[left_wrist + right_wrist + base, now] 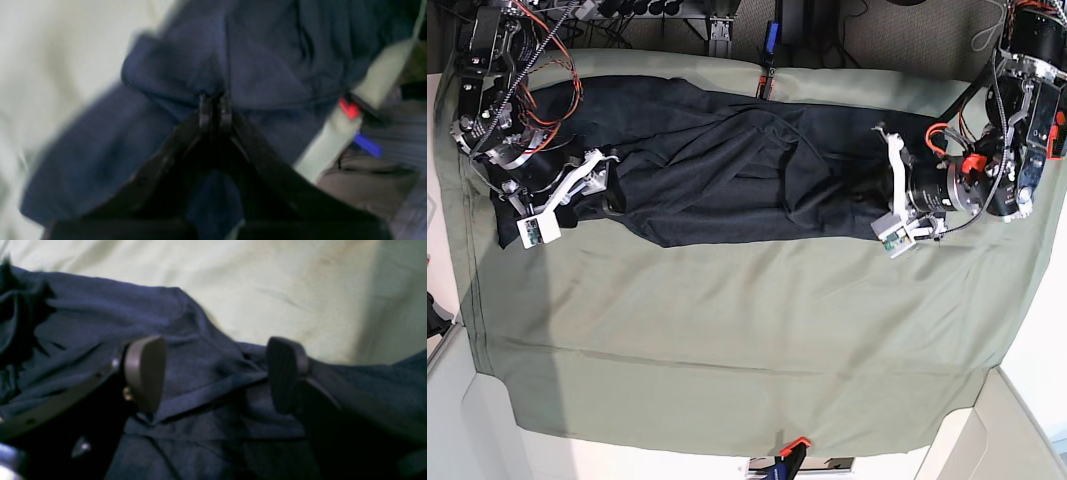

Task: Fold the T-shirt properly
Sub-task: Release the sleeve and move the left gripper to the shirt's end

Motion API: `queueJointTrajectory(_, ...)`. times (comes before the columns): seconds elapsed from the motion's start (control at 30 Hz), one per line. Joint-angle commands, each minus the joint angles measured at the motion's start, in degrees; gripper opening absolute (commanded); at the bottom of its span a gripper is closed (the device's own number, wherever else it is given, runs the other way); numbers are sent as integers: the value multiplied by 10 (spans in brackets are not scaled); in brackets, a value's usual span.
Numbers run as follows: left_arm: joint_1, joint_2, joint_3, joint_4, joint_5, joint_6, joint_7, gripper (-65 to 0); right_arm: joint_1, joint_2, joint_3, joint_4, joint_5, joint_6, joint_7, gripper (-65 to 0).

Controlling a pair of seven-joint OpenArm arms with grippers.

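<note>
Base view shows the worktop under a sage-green table cloth [727,320], and the dark navy T-shirt [727,165] lies stretched and wrinkled across its far half, from one arm to the other. Cables and frame parts stand behind the far edge. A small orange and blue object [787,455] sits at the near edge, well apart from the shirt. The right gripper [213,373] is over one end of the shirt; only the right wrist view shows its jaws spread wide, with a stitched hem [206,390] lying between them. The left gripper [215,111] is at the other end; the blurred left wrist view shows its jaws pressed together, pinching a fold of the shirt.
</note>
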Motion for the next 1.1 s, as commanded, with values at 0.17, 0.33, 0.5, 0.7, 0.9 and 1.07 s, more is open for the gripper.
queueJointTrajectory(0.17,34,-8,-110,9,-2,-3,-16,-650,7,3,2,9,10,0,15,-197)
queueJointTrajectory(0.33,76,-8,-161,-2,-8,-3,-17,-432,7,3,2,8,11,0,15,-197)
queueJointTrajectory(0.5,116,-8,-165,-17,7,-3,-27,-300,7,3,2,3,10,0,15,-197)
queueJointTrajectory(0.7,133,24,-278,-18,-23,-3,-82,-300,6,3,2,-2,10,0,15,-197)
queueJointTrajectory(0.9,133,71,-379,-44,-76,-3,-80,-287,6,3,2,-2,12,0,15,-197)
queueJointTrajectory(1.07,120,80,-361,-146,-88,-3,-87,-215,5,3,2,-2,12,0,15,-197)
